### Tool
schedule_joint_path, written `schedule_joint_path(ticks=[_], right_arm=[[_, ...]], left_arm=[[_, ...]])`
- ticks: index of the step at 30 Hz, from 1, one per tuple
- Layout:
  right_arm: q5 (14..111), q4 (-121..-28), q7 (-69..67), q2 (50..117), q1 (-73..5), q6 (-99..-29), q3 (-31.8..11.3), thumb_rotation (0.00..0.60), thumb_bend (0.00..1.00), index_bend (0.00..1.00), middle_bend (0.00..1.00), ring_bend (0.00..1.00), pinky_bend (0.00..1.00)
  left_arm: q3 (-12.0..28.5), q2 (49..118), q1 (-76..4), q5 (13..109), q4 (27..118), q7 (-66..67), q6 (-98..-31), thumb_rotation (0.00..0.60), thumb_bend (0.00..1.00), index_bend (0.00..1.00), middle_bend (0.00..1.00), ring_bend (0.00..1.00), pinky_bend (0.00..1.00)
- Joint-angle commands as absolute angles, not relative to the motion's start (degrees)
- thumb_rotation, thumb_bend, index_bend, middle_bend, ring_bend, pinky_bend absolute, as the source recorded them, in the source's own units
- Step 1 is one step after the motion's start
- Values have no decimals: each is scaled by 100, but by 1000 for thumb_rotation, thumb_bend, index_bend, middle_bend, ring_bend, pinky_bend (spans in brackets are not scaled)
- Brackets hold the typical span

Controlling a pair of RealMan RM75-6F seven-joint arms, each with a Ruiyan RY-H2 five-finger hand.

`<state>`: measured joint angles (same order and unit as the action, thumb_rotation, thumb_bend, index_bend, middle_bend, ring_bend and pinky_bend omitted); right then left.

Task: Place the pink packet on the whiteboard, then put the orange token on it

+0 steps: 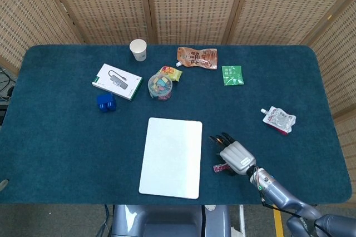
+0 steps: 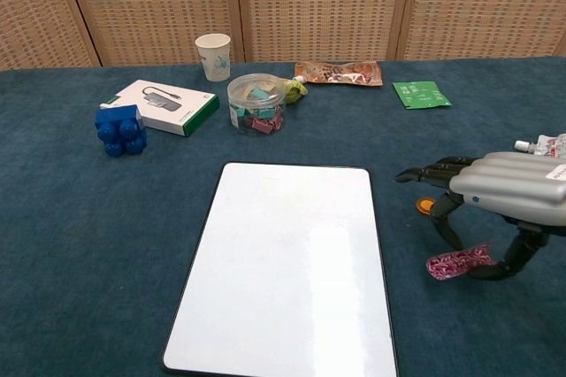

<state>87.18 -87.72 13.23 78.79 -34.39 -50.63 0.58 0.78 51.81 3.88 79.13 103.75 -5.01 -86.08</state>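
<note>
The pink patterned packet (image 2: pixel 455 262) (image 1: pixel 221 167) is tipped up on edge, pinched between the thumb and a finger of my right hand (image 2: pixel 504 196) (image 1: pixel 235 156), just right of the whiteboard (image 2: pixel 287 271) (image 1: pixel 171 157). The small round orange token (image 2: pixel 425 207) lies on the cloth under the outstretched fingers, between the hand and the board's right edge. In the head view the hand covers the token. The whiteboard lies flat and bare at the middle front of the table. My left hand shows in neither view.
At the back stand a paper cup (image 2: pixel 213 56), a white box (image 2: pixel 165 106), a blue block (image 2: pixel 119 129) and a clear tub of clips (image 2: pixel 256 103). A brown pouch (image 2: pixel 339 73), a green sachet (image 2: pixel 421 94) and a spouted pouch (image 1: pixel 279 119) lie further right.
</note>
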Motion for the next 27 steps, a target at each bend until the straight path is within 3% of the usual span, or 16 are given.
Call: schedule_joint_path(ticks=[1,8,15,23,25,27], right_arm=[[8651,-8969,1360,7829,-3525,-5037,-49,600,311,561,0,0,0],[8169,-9717,1872,7773,-3837,-4777,-425,600,311,561,0,0,0],[6963,-10281,3057,8109,-4351,-4502,-832,600,311,561,0,0,0],[4921,-10375,4731,8995,-5166,-5014,-1074,600,283,558,0,0,0],[4572,-10335,4972,9135,-5328,-5150,-1082,600,239,483,0,0,0],[4254,-10290,5168,9235,-5476,-5288,-1079,600,121,260,0,0,0]], left_arm=[[74,5182,386,7917,10375,-500,-8602,600,45,0,0,0,0],[68,5188,369,7905,10377,-487,-8560,600,45,0,0,0,0],[88,5159,365,7858,10366,-583,-8538,600,45,0,0,0,0],[83,5146,317,7803,10300,-725,-8384,600,46,0,0,0,0],[89,5138,311,7782,10288,-763,-8363,600,46,0,0,0,0],[95,5129,309,7769,10269,-799,-8353,600,45,0,0,0,0]])
